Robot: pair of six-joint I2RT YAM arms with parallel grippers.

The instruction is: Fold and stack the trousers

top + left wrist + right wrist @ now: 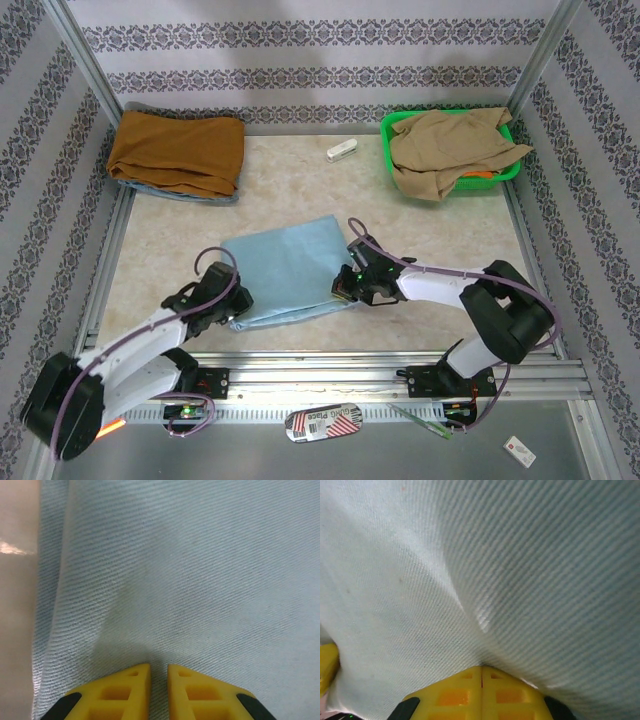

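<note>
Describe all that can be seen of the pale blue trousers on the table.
The trousers lie folded into a flat rectangle of pale blue, finely ribbed thin cloth, in the middle of the table. The right gripper is shut on a puckered bit at the near right corner; the left gripper, fingers almost together, sits at the near left edge.

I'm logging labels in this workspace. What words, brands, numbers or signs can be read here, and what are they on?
No text can be quoted with certainty.
On the striped packet in front of the arm bases: upside-down print, too blurred to read.
On the white card at the near right: a red mark, too small to read.
</note>
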